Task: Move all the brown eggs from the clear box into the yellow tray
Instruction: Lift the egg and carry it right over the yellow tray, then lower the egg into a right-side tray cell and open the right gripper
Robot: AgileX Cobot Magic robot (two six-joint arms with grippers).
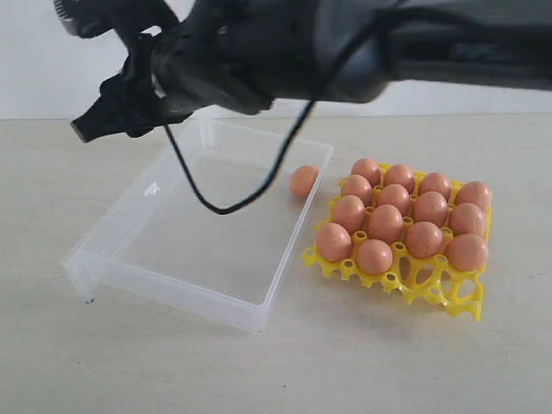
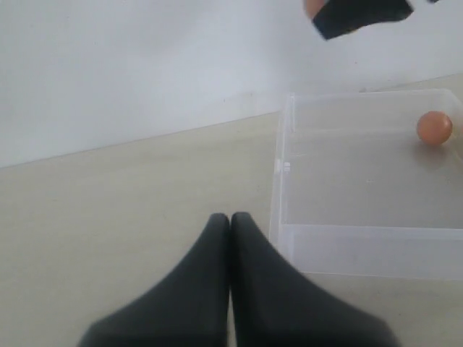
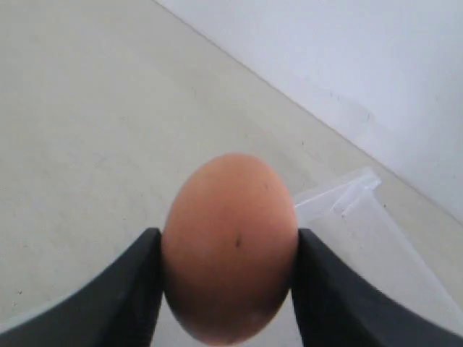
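Right gripper [image 3: 226, 237]: pinching one brown egg [image 3: 230, 246]. A dark finger [image 3: 130, 289] presses on each side and the shell bulges out between them.

In the exterior view this gripper [image 1: 90, 128] hangs raised at the far left of the scene, with its arm reaching across from the right. The held egg is hidden there (the dark housing covers it). I cannot tell whether the gripper is over the clear box [image 1: 164, 285] or over the table [image 1: 345, 362] beside it. A black cable [image 1: 216, 210] loops down from the arm in front of the box.

Second egg [image 1: 304, 181]: lies alone on the box floor in the far right corner, close to the right wall.

Yellow tray [image 1: 431, 289]: just beside the box on its right, flat on the table. It holds fourteen eggs [image 1: 393, 198], one per cell, filling the three far rows and the left two cells of the near row. The two near right cells show bare lattice.

Left gripper [image 2: 230, 224]: fingers pressed together with nothing between them. It appears only in its own wrist view, raised well above the table, with a corner of the box just beyond the tips.
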